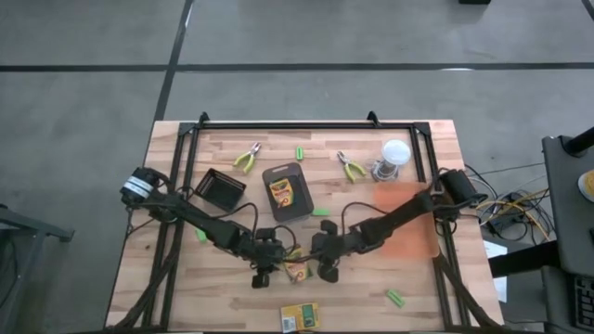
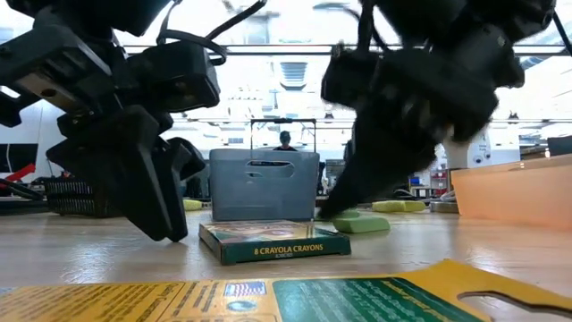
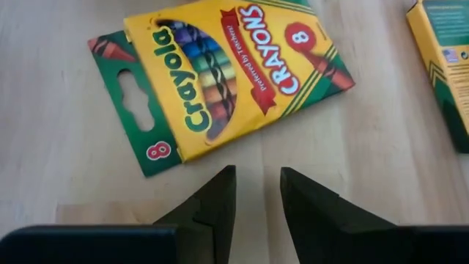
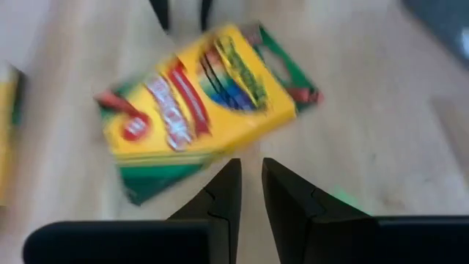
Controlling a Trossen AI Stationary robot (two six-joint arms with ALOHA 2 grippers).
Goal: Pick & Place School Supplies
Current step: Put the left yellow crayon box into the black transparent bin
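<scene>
Left pincer, fingers slightly apart and empty; between it and the right pincer, barely open and empty, a crayon box lies flat on the surface, long axis oblique to both, about equally near. Face reads "Crayola Crayons 8"; edge "8 Crayola Crayons".

The crayon box lies flat between the left claw and right claw, which flank it closely. Bare tabletop lies open toward the near-right.
</scene>
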